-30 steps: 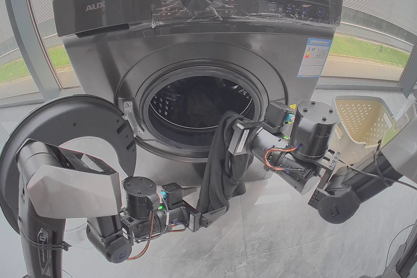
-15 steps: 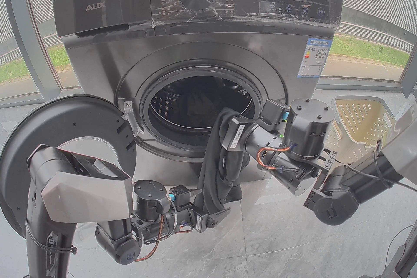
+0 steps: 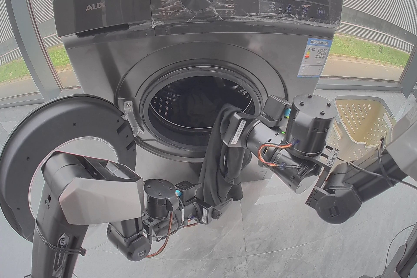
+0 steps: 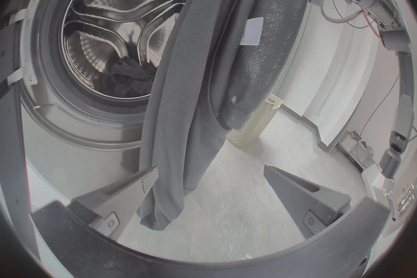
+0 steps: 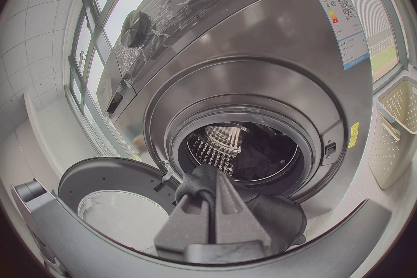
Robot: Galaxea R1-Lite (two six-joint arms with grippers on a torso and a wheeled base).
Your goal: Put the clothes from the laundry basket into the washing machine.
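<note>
Right gripper (image 5: pixel 211 181): clamped on the dark garment (image 4: pixel 204 66) at the drum mouth (image 3: pixel 182 105).
Left gripper (image 4: pixel 207 170): spread wide by its tail.
Risk: the dangling tail could snag outside the rim.

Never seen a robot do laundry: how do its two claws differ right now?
The right gripper is shut on the dark garment; the left gripper is open, gripping nothing. The right is raised at the mouth of the washer; the left sits lower, well above the floor, by the garment's hanging end. Both have dark wedge-shaped fingers.
</note>
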